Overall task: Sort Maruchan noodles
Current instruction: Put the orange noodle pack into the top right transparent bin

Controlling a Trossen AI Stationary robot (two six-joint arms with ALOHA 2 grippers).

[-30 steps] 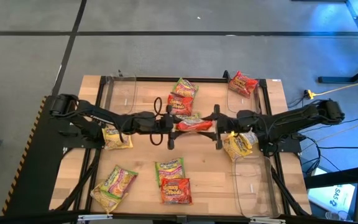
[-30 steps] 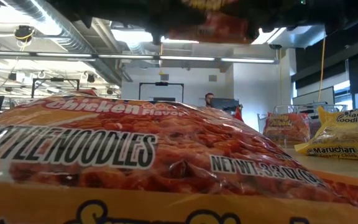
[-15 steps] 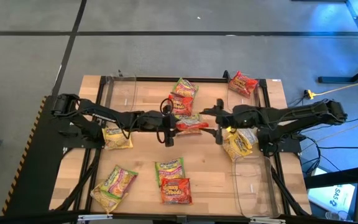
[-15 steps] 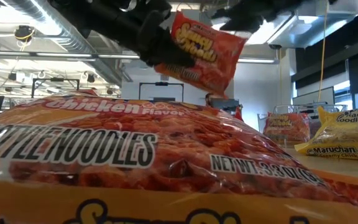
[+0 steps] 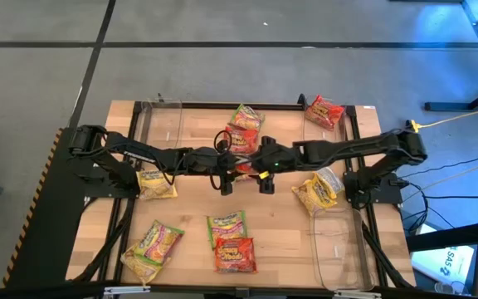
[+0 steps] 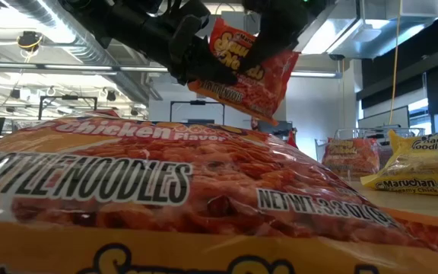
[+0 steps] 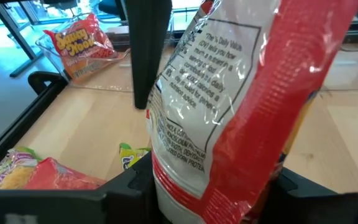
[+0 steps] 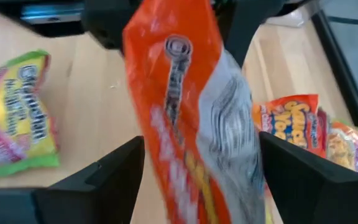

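Maruchan noodles packet (image 6: 245, 65), red-orange, hanging above mid-table, pinched by its side in the left gripper (image 5: 226, 169). Flanked by the right gripper (image 5: 264, 162), fingers spread wide on either side of the wrapper, apparently not yet pressing it.

Looks like a handover, midway: one arm passing the packet to the other for sorting. Next, probably: close the right fingers on the free end, confirm the hold, only then release the left. Needs a squeeze on crinkly, slippery film, so best taken away from the very edge.

Little room right here: both wrists nearly nose to nose, with another red-orange packet (image 5: 241, 138) and a green-pink packet (image 5: 247, 116) on the table just behind. More open wood toward the near side. On the right, yellow packet (image 5: 318, 193) beside the clear bin (image 5: 338, 249); farther back, a red packet in the corner bin (image 5: 324, 110). Worth lifting clear of the bin walls and the table frame when carrying off.
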